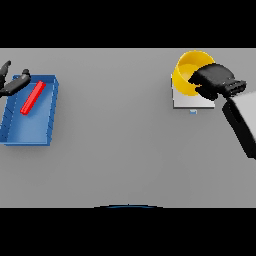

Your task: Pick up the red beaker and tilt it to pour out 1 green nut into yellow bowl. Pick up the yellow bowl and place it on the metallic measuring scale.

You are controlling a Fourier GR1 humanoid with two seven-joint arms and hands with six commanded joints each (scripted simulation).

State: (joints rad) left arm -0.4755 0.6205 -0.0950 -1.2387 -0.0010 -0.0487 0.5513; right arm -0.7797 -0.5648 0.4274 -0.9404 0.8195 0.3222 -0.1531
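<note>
The yellow bowl (187, 75) sits on the pale metallic scale (186, 103) at the far right of the table. My right hand (214, 80) lies over the bowl's right rim, with its fingers curled round the wall. No green nut shows inside the bowl from here. The red beaker (33, 97) lies on its side in the blue tray (30, 131) at the far left. My left hand (14, 84) hovers over the tray's far left corner, just left of the beaker, with its fingers spread and holding nothing.
A small blue mark (193, 112) shows at the scale's front edge. My right forearm (240, 125) slants in from the right side. The grey table (120, 140) stretches between the tray and the scale.
</note>
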